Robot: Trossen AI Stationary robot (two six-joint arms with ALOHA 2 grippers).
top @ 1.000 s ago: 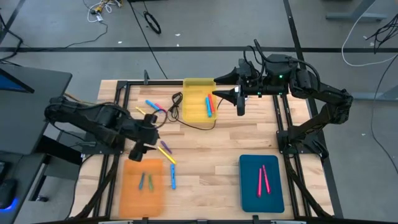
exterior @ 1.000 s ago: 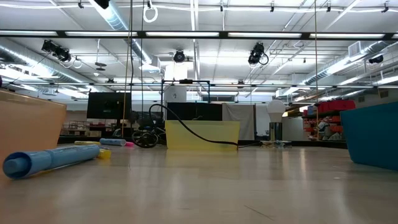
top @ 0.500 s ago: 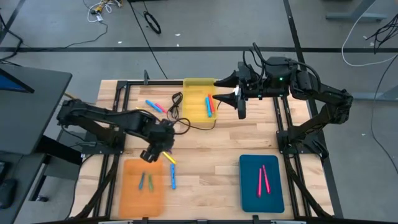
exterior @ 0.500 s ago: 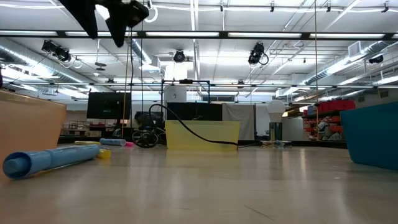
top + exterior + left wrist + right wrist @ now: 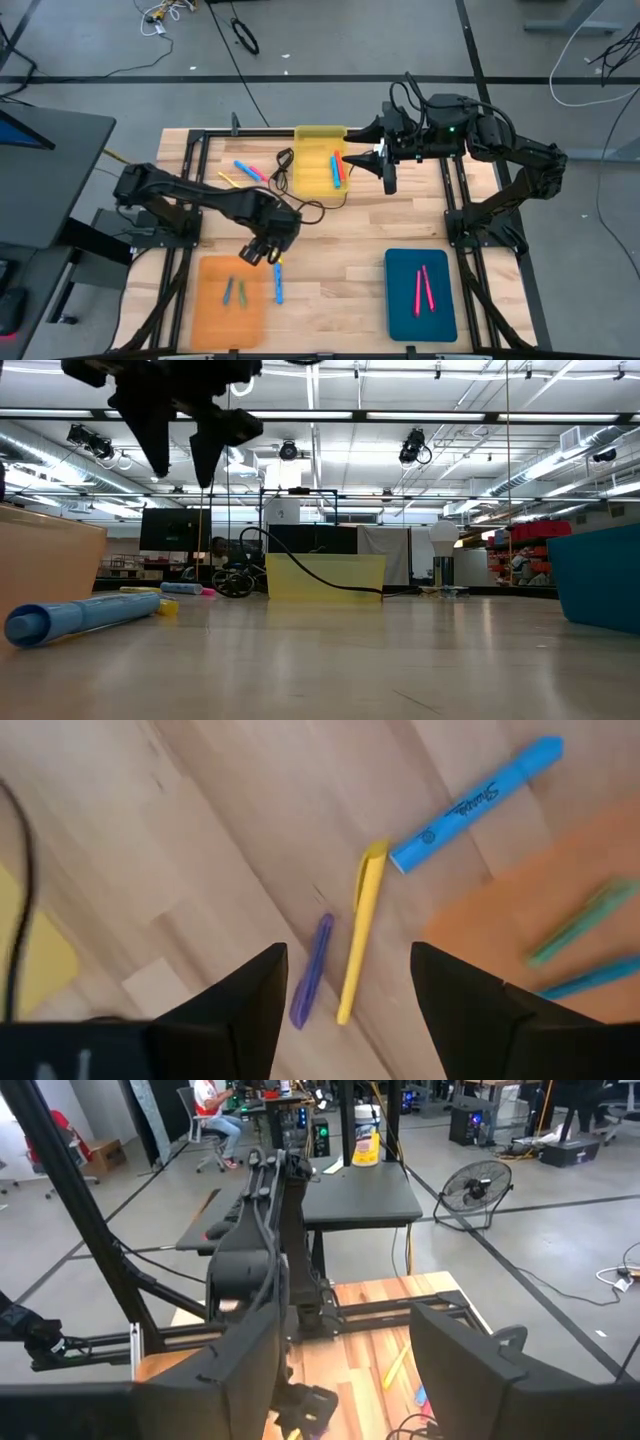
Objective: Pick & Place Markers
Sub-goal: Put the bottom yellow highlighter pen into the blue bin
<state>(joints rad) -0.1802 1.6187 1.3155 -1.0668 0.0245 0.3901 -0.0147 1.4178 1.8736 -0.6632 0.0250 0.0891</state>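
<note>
My left gripper (image 5: 262, 250) is open and hangs above the table, just off the orange tray's far right corner. In the left wrist view its fingers (image 5: 348, 952) stand over a yellow marker (image 5: 358, 935) and a purple marker (image 5: 312, 970), both lying flat on the wood. A blue marker (image 5: 475, 805) lies beside them, next to the orange tray (image 5: 212, 310). In the low view this gripper (image 5: 182, 472) is well clear of the tabletop. My right gripper (image 5: 348, 141) is open and waits beside the yellow tray (image 5: 312, 150).
The orange tray holds a blue and a green marker (image 5: 234, 291). The yellow tray holds a blue and a pink-red marker (image 5: 336, 168). The teal tray (image 5: 400, 300) holds two pink ones. More loose markers (image 5: 248, 170) and a black cable (image 5: 300, 200) lie toward the far left.
My left gripper has swung toward the table's right and a little nearer, from above the orange tray's far edge to above the purple and yellow markers. It has come down into the low view, staying open. The markers have not moved.
</note>
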